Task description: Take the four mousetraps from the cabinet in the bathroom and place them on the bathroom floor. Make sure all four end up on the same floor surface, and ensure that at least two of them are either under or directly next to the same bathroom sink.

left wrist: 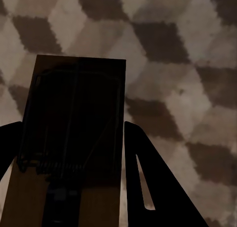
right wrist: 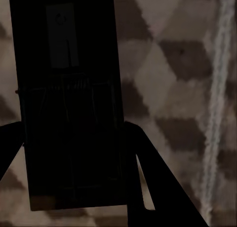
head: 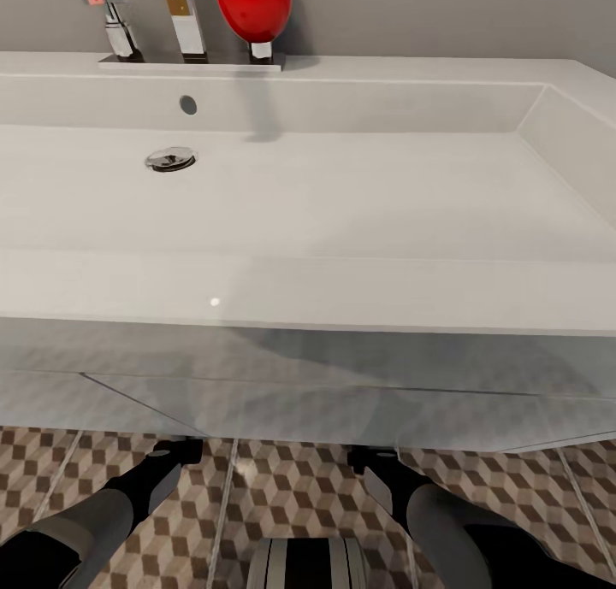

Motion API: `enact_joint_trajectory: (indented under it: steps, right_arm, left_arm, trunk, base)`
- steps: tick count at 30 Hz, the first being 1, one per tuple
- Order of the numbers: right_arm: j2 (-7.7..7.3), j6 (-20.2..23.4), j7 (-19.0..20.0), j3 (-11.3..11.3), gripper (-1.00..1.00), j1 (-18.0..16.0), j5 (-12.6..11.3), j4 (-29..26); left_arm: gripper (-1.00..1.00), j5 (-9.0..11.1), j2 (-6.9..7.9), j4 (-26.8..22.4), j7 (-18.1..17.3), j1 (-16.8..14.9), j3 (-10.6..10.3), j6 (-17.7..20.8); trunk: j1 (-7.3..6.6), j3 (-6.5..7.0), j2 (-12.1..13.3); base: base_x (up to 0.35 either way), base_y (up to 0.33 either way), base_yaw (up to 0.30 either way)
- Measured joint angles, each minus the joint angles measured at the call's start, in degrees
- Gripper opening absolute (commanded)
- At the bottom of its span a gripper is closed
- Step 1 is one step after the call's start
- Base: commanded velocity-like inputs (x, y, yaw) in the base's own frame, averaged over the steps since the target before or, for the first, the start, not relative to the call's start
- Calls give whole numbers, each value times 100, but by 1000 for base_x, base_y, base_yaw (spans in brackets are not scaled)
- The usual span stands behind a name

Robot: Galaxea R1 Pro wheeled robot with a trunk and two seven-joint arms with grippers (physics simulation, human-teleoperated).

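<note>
Head view: robot stands square to the bathroom sink, basin spanning the frame, chrome faucet at 11 o'clock on the rear ledge beside a red rounded object. Both arms reach low under the vanity's front edge, over the bathroom floor.

Left wrist view: left end effector pinches a mousetrap between its dark fingers, board flat-faced toward the cube-pattern tiles.

Right wrist view: right end effector likewise clamps a second mousetrap, a pale grout line at 3 o'clock.

Assessment: both traps are held low at the sink's foot, presumably to satisfy the two-beside-one-sink condition. Contact with the floor cannot be confirmed.
</note>
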Motion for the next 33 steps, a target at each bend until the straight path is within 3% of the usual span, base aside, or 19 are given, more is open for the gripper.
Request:
enact_joint_trajectory:
  steps: [22, 33]
  right_arm:
    - [0, 112, 0, 1, -100, -13, -1, -16]
    - [0, 119, 3, -24, -100, -208, -16, 78]
  left_arm:
    - [-100, 0, -6, -3, 0, 1, 0, -1]
    - [-100, 1, -19, -4, 0, 2, 0, 0]
  trunk:
    - [0, 0, 0]
    - [1, -1, 1]
  base:
    - [0, 0, 0]
    - [0, 0, 0]
